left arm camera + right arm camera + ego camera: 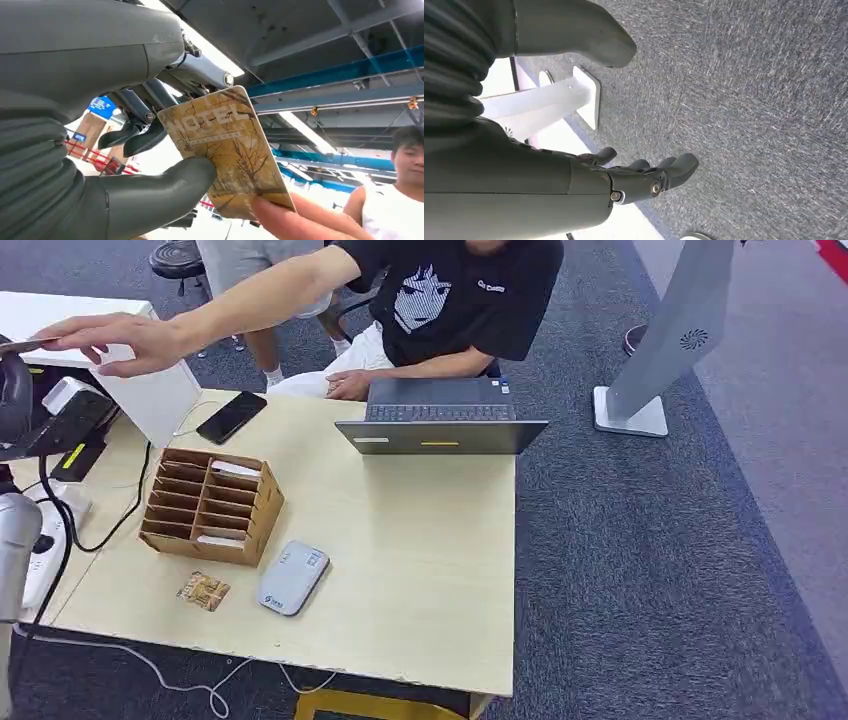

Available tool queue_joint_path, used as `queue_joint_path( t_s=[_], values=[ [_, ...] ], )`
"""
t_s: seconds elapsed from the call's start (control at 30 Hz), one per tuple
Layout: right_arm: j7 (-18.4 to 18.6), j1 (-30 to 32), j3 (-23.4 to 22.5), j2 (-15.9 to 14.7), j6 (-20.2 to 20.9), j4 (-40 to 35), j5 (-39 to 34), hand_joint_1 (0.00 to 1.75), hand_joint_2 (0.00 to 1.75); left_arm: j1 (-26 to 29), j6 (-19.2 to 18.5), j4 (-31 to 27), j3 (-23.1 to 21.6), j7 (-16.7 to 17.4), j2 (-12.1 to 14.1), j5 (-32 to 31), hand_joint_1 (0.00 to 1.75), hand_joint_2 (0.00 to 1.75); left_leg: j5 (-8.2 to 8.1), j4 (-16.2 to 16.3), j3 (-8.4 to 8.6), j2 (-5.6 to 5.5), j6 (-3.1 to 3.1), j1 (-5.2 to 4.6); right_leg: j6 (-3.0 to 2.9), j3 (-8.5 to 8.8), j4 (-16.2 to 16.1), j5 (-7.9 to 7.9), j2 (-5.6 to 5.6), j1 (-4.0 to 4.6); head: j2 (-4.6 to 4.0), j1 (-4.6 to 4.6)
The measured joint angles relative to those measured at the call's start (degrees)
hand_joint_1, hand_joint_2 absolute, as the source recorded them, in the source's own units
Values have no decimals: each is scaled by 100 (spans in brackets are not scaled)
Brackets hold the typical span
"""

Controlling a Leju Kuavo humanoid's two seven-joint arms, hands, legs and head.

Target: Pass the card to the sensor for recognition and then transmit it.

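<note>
Left hand (125, 165) pinches the hotel card (227, 155) between thumb and fingers, raised off the bench's left edge, while a person's fingers (285, 220) grab its far end. Thin, stiff, slick plastic, so I'd hold by the edges. Right hand (644, 175) hangs empty, fingers apart.

The left hand (125, 165) is raised, its thick thumb and darker fingers (132, 137) pinching a hotel card (227, 150), while the right hand (634, 175) hangs over grey carpet, holding nothing, thumb and fingers apart.
</note>
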Motion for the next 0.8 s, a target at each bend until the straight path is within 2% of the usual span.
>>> queue_joint_path(
  t_s=[0.17, 0.2, 0.23, 0.3, 0.43, 0.47, 0.6, 0.8],
  values=[
    [7, -2, 20, -2, 9, 0, -46, 0, 175, -335, -50, 441, 0, 61, -4, 227, 175, 175, -4, 0, -2, 18, -2, -1, 0, -8, 0, 0, 20, -1, 0, 7],
    [9, -1, 20, -2, 11, 0, -50, 0, 175, -368, -39, 516, 0, 59, -11, 276, 82, 175, -5, 0, -2, 20, -3, -1, 0, -9, 0, 0, 24, -1, 0, 7],
    [13, 0, 20, -4, 18, 0, -70, 0, 175, -394, -9, 586, 0, 24, -29, 387, 0, 175, -6, 0, -2, 20, -4, -1, 0, -10, 0, 0, 24, -1, 0, 9],
    [35, 0, 24, -11, 24, 0, -129, 0, 175, -410, 85, 736, 2, -125, -77, 803, 0, 175, -6, 0, -2, 19, -4, -1, 0, -11, 0, 0, 23, -1, 0, 7],
    [46, 2, 50, -11, 15, 0, -146, 0, 175, -410, 90, 924, 42, -208, -177, 1386, 0, 175, -6, 0, -5, 13, -4, 0, 0, -10, 0, -1, 14, -1, 0, 9],
    [46, 4, 61, -11, 11, 0, -173, 0, 175, -410, 90, 959, 50, -249, -197, 1491, 0, 0, -6, 0, -5, 12, -4, 0, 0, -10, 0, 0, 14, -1, 0, 7],
    [20, 12, 74, -11, 7, 0, -236, 0, 175, -399, 161, 1001, 151, -422, -256, 1929, 0, 0, -5, 0, -4, 15, -4, 0, -5, -9, 0, 4, 15, -1, 0, 9],
    [11, 16, 120, -11, 0, 0, -236, 0, 175, -387, 214, 1001, 240, -498, -304, 2057, 0, 0, -3, 0, -4, 10, -3, -1, -5, -7, 0, 4, 12, -1, 0, 9]
  ],
)
